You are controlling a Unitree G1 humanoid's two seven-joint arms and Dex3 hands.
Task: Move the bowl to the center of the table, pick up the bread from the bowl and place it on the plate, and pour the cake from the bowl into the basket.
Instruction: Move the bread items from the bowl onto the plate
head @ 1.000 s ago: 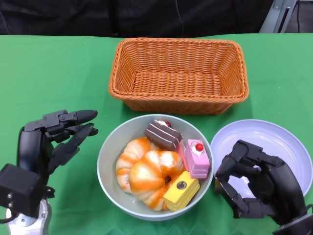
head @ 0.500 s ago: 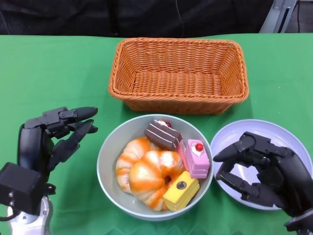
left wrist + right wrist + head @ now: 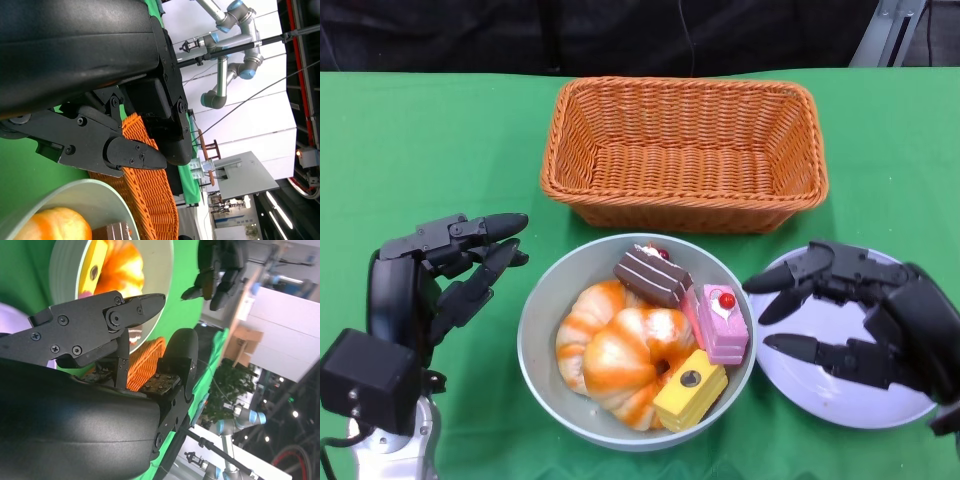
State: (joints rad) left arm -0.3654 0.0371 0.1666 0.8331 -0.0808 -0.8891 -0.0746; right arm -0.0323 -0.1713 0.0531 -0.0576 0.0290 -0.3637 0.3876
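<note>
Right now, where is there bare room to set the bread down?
The plate is bare, though the right hand hovers over it. The basket is empty. The bowl is crowded with bread and cakes.

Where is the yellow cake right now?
In the head view, the yellow cake sits in the bowl, on its near right side, against the bread and below the pink cake.

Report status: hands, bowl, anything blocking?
Left hand open beside the bowl, right hand open over the plate. Bread and cakes in bowl. Basket empty. Nothing blocking.
</note>
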